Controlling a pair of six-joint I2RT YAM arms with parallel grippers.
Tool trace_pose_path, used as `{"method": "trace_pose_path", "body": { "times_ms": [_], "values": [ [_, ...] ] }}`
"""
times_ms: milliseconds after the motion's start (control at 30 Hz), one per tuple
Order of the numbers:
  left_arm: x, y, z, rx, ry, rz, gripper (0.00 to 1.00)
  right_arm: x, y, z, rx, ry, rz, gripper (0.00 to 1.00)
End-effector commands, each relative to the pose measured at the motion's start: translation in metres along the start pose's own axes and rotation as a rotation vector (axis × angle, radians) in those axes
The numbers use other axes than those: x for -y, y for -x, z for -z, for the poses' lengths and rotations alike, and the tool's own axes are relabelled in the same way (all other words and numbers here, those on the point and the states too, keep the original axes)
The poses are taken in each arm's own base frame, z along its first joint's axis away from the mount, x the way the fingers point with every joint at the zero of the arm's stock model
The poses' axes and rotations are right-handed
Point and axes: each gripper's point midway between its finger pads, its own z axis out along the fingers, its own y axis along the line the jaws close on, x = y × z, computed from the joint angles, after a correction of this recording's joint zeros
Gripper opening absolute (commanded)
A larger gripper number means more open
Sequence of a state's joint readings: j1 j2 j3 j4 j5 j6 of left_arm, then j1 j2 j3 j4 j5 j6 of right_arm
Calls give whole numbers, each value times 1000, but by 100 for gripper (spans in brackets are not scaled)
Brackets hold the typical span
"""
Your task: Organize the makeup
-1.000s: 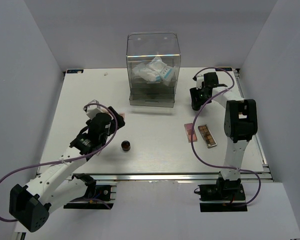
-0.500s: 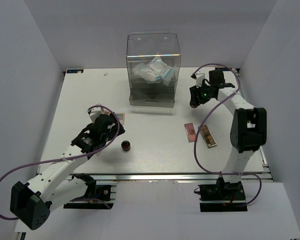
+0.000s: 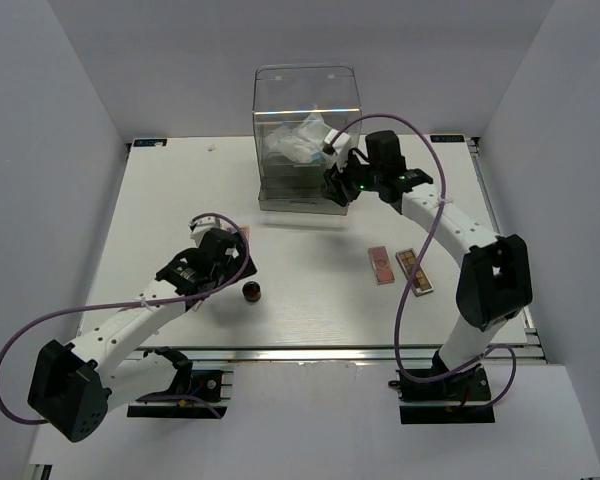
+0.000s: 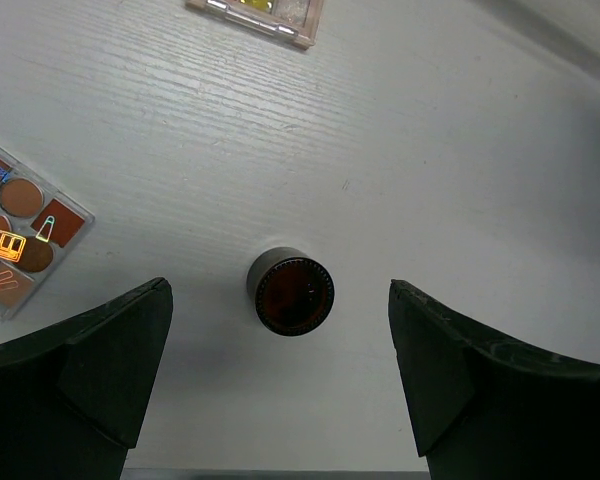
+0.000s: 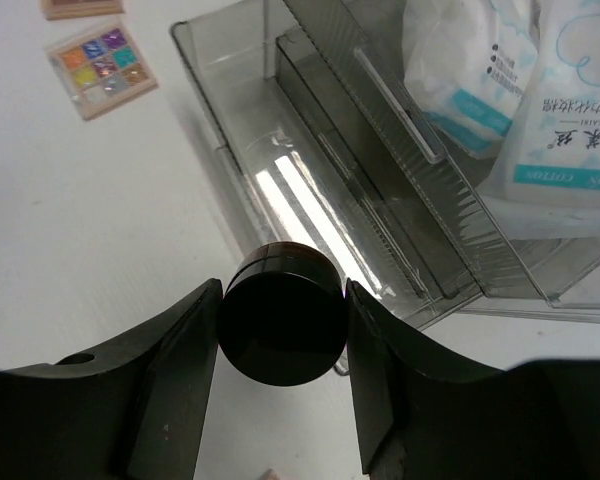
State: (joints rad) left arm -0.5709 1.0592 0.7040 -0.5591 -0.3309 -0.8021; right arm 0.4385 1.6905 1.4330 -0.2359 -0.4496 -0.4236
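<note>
Plainly, the coming move turns on the right gripper. It is clamped on the smooth black cylinder, whose round end faces the wrist camera and whose long axis seems to run along the fingers, just in front of the clear acrylic drawer box, its ribbed open tray straight ahead. Crinkly white-blue packets lie inside that box. Well in front of the box, leftward, the left gripper hovers spread wide over the small round dark jar, making it the nearer arm there.

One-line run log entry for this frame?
left gripper: open, facing round jar | right gripper: shut on black cylinder, at acrylic box front
</note>
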Motion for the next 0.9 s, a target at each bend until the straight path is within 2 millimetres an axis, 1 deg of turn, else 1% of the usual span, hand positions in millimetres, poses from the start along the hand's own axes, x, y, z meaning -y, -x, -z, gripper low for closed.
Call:
{"method": "trace_pose_path", "body": {
  "times_ms": [0,33,67,100,133,200,233,267,300,367,400,500,533,567,633,867],
  "values": [
    [2,0,-1,0,-21,-5,98,36,24,-11,57,-163,31,0],
    [1,-2,-2,-2,-19,-7,98,37,26,-16,56,-174,40,0],
    [2,-1,-3,1,-22,-7,98,42,24,-19,45,-198,40,0],
    [2,-2,-4,-3,-20,-13,98,45,16,-27,28,-199,32,0],
    [2,-3,-5,-6,-19,-17,98,49,19,-29,27,-216,36,0],
    [1,-6,-7,-14,-17,-32,98,53,11,-37,4,-224,24,0],
    [0,-7,-10,-22,-10,-37,98,55,9,-38,-1,-229,22,5],
    [1,-8,-12,-23,-11,-45,98,57,8,-40,-6,-238,21,7],
    [2,-9,-13,-30,-12,-50,98,58,3,-43,-17,-239,18,14],
    [3,-12,-19,-44,-12,-63,98,59,-3,-47,-30,-240,11,24],
    [3,-14,-20,-50,-10,-68,98,60,-9,-49,-44,-241,5,34],
    [4,-19,-27,-77,-1,-92,98,58,-18,-52,-63,-236,-7,47],
    [3,-20,-28,-81,4,-95,98,57,-18,-52,-63,-236,-7,53],
    [1,-23,-32,-94,16,-102,98,57,-18,-52,-63,-236,-8,55],
    [1,-25,-34,-99,19,-106,98,58,-18,-50,-64,-243,-9,59],
    [0,-38,-43,-155,28,-126,96,57,-8,-43,-48,-247,-10,68]
  ]
}}
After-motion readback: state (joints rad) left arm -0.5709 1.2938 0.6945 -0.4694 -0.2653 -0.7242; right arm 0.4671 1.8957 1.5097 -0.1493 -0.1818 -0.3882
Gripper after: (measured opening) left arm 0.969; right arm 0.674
